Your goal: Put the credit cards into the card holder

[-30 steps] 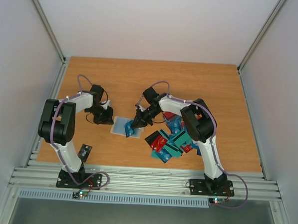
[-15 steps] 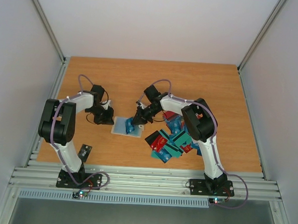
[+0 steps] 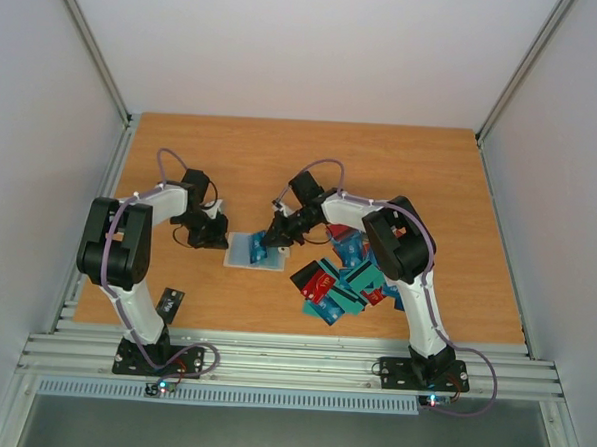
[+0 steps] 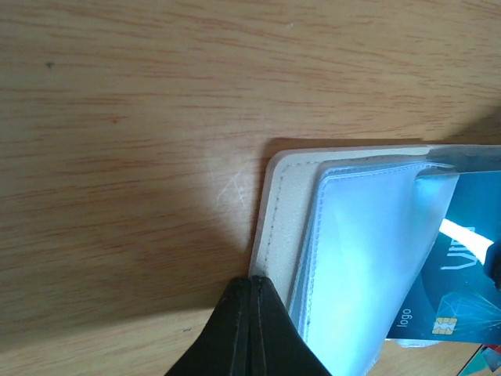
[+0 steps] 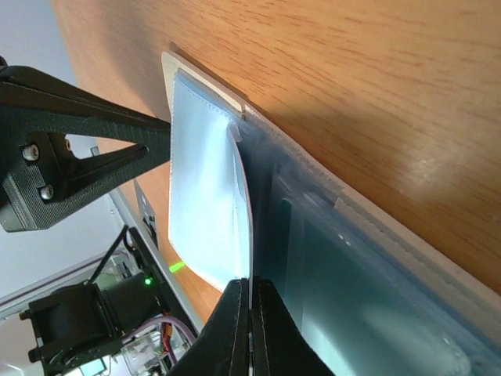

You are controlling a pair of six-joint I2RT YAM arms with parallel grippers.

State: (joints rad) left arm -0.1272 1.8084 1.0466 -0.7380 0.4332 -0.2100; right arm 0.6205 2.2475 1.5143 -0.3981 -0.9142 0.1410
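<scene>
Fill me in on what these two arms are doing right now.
The open card holder lies on the table. The left gripper, shut, rests its tip at the holder's cream edge and seems to pin it. The right gripper, also shut, appears to pinch a teal card that sits partly inside a clear sleeve. Most of the other credit cards lie in a loose pile to the holder's right.
</scene>
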